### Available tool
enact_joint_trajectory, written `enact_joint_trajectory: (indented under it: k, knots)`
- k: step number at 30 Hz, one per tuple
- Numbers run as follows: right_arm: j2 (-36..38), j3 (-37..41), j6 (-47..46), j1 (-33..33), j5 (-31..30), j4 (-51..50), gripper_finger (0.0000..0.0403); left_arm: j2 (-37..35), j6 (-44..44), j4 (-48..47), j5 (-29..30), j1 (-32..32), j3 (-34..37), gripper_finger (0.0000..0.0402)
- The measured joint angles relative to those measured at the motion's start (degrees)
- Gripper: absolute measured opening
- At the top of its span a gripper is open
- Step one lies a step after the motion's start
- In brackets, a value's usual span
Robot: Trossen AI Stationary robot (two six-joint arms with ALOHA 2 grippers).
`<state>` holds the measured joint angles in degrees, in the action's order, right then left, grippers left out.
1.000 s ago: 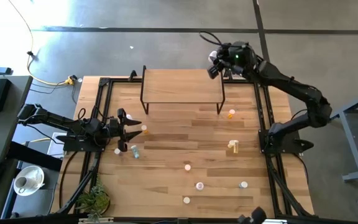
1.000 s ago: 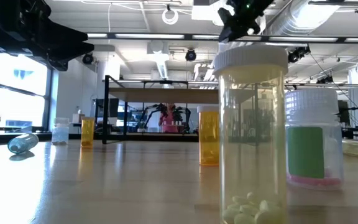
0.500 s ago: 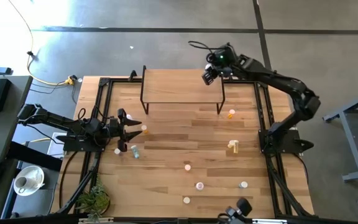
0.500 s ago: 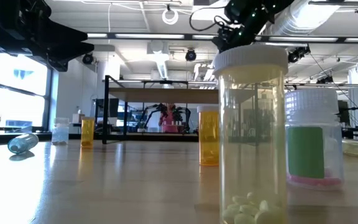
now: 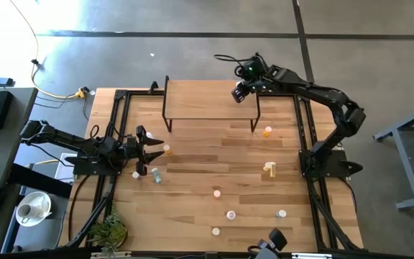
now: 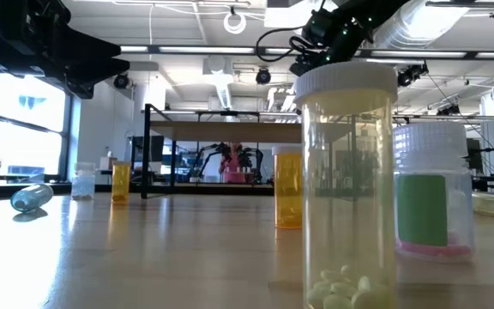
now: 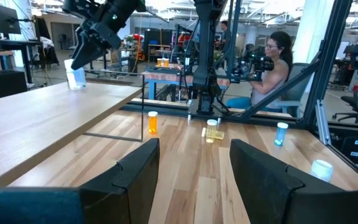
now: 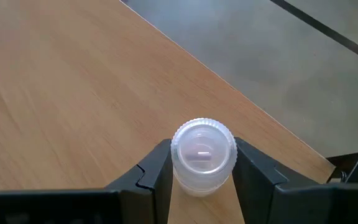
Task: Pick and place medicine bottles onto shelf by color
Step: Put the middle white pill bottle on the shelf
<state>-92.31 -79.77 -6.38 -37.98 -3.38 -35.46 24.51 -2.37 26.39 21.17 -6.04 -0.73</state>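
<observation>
Two dark fingers [image 8: 157,174] of the right gripper [image 8: 202,177] are seen closed partway on a pale blue-grey bottle [image 8: 202,154], one pad pressed to each side of it, just below the ribbed light cap. Bottle is held between the tips, cap twd the wrist cam, long axis upright, base twd the shelf [image 5: 207,97] top below; whether the base touches the wood can't be told. From above, the right gripper [image 5: 241,91] is over the shelf's far right corner.

Left gripper [image 5: 152,149] is parked well above the table's left side, fingers [image 7: 135,174] parted approx. midway, nothing betw. them. Just beside its tips: a light-capped bottle [image 5: 167,148] upright, another [image 5: 136,174] upright, and a blue-grey bottle [image 5: 155,175] lying on its side. Other bottles are spread across the table [image 5: 207,155], one lying right beside a standing one.
</observation>
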Motion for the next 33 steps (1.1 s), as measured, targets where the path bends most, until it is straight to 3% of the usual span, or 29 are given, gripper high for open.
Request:
enact_joint_trajectory:
  k: [8, 21, 33]
  knots:
    - [0.0, 0.0, 0.3, 0.0, 0.0, -0.6, 0.0127, 0.0, 0.0, 0.0, 0.0, 0.0, 0.0, 0.0186]
    - [0.0, 0.0, 0.4, 0.1, -3.9, -1.7, 0.0216, 0.0, 0.0, 0.0, 0.0, 0.0, 0.0, 0.0186]
    - [5.5, 0.0, 2.2, 0.2, -4.1, -0.7, 0.0222, 0.0, 1.5, -1.7, 0.0, 0.0, 0.0, 0.0186]
